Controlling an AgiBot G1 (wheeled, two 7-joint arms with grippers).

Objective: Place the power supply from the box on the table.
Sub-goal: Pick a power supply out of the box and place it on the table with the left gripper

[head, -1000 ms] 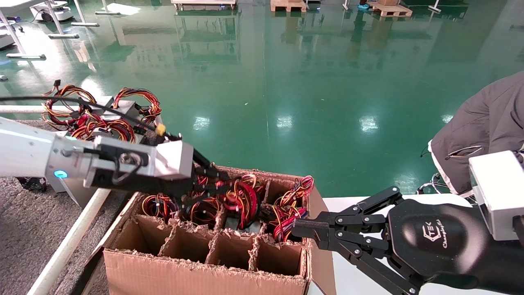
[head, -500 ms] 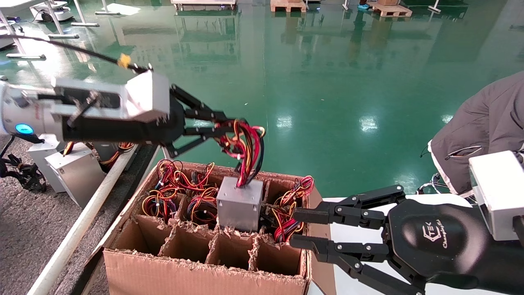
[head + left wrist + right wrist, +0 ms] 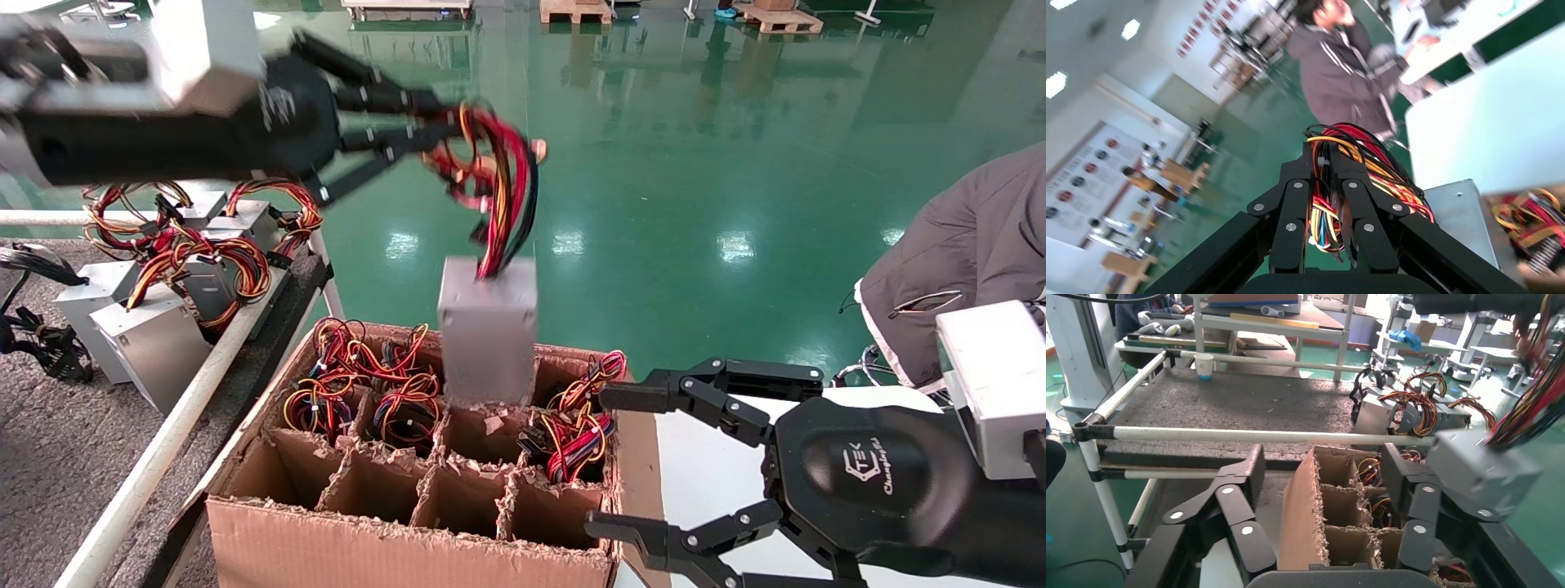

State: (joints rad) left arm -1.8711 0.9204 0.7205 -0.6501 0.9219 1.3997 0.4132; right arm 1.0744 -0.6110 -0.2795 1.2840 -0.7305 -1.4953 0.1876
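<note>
The surface lies to the robot's left of the box. Above its cells the power supply hangs, long axis seemingly upright, from the left pincer clamping its wires. The right pincer gapes wide, empty.

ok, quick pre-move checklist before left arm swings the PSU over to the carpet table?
1. Grip: left gripper is shut on the wire bundle, not on the metal case. Not ok: the unit can swing.
2. Clearance: the power supply hangs with its lower end about level with the box dividers; fully clear cannot tell.
3. Snagging: whether neighbouring wires in the box cling to it, cannot tell.
4. Drop zone: table has bare carpet beside the units already placed. Ok.
5. Right gripper: open, straddling the box's right wall, out of the path to the left. Ok.
</note>
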